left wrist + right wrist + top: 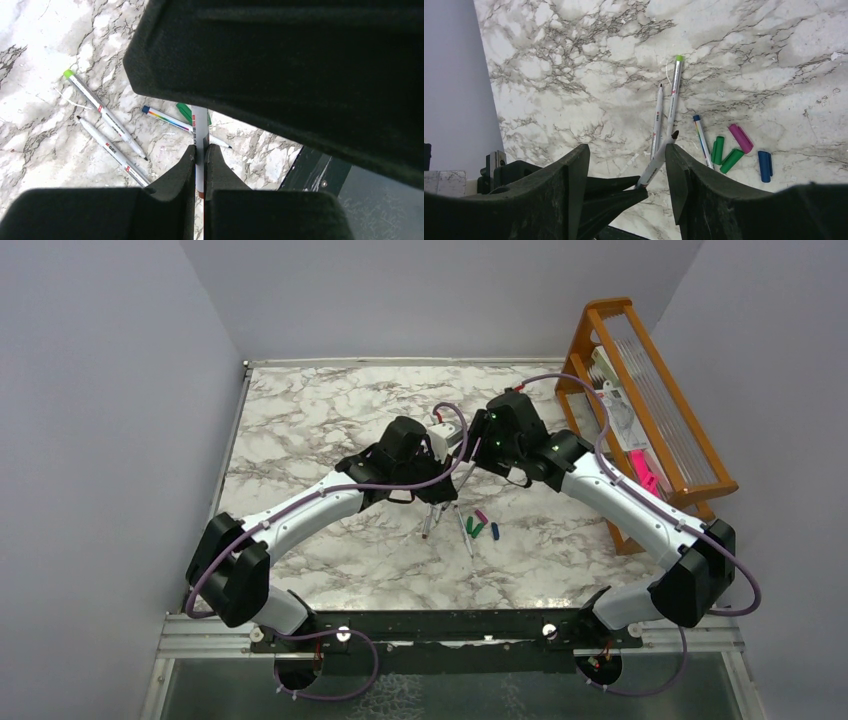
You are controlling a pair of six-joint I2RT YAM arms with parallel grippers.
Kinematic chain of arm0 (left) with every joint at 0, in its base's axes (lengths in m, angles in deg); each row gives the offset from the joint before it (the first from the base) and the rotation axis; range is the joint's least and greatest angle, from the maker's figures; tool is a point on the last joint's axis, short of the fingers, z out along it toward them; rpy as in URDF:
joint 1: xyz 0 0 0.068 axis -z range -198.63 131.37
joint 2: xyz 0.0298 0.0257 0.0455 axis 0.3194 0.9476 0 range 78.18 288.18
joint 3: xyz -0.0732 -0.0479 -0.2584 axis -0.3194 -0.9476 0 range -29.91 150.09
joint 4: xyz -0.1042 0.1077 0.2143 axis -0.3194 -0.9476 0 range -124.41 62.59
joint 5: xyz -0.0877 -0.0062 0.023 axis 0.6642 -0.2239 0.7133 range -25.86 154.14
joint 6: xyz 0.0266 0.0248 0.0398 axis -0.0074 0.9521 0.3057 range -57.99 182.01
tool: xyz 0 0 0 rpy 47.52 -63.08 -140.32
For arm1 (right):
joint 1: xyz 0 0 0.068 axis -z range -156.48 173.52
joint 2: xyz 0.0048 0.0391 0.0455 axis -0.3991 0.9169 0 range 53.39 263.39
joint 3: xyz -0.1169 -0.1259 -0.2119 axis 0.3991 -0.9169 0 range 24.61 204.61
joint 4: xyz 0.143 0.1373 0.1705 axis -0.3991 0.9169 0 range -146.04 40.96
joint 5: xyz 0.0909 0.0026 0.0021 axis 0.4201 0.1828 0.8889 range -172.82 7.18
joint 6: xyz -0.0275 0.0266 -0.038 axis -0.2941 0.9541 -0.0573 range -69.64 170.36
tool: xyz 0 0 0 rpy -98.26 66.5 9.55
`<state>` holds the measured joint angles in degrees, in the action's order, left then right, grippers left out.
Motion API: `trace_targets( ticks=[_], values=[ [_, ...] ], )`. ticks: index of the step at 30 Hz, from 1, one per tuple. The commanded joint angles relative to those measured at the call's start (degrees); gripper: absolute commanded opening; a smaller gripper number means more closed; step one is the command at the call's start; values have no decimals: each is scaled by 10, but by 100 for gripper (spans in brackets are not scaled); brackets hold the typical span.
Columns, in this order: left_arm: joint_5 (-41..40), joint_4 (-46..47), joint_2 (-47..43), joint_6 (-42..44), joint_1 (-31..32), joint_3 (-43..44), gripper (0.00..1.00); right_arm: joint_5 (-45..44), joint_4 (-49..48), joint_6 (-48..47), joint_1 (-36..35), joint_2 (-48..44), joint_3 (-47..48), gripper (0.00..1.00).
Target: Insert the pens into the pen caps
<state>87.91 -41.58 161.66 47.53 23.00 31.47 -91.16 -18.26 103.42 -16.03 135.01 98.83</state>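
Observation:
My left gripper (200, 150) is shut on a grey pen (200, 127) and holds it above the marble table. In the right wrist view this pen (655, 161) points its dark tip up between my right gripper's (624, 162) open fingers, close to the right finger (679, 172). Three more pens lie on the table: a green-ended one (675, 92), a plain one (657, 120) and a blue-ended one (701, 140). Beside them lie a magenta cap (741, 138), two green caps (718, 150) (731, 160) and a blue cap (765, 166). In the top view the grippers (448, 455) (482, 445) meet over these pens (432, 520).
A wooden rack (690, 455) stands at the table's right edge, with a bright pink object (641, 472) in it. Grey walls close in the left, back and right sides. A black rail (450, 625) runs along the near edge.

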Motion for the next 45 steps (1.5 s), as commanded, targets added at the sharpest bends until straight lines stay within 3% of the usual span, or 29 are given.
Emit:
trace_targets(
  ticks=[1,7,11,22,25,32,35,42,45],
  values=[
    [15,24,-24,0,2,16,0,-11,8,-13,3,5,20,57],
    [-12,22,-22,-7,2,17,0,-12,12,-10,3,-8,16,58],
    [-18,20,-18,-10,1,24,0,-20,26,-10,3,-10,14,68],
    [11,38,-29,-6,2,31,0,-27,28,-9,18,-1,13,61],
    [16,33,-29,-2,1,33,0,-27,15,-12,20,-1,15,49],
    [26,38,-29,-2,1,34,0,-12,11,-27,21,11,25,5],
    [25,45,-27,-13,1,34,0,7,3,-25,21,10,19,1],
    [39,76,-20,-38,1,26,34,48,-29,-21,21,-5,10,1],
    [44,85,-13,-45,1,29,40,57,-32,-19,21,-2,8,1]
  ],
)
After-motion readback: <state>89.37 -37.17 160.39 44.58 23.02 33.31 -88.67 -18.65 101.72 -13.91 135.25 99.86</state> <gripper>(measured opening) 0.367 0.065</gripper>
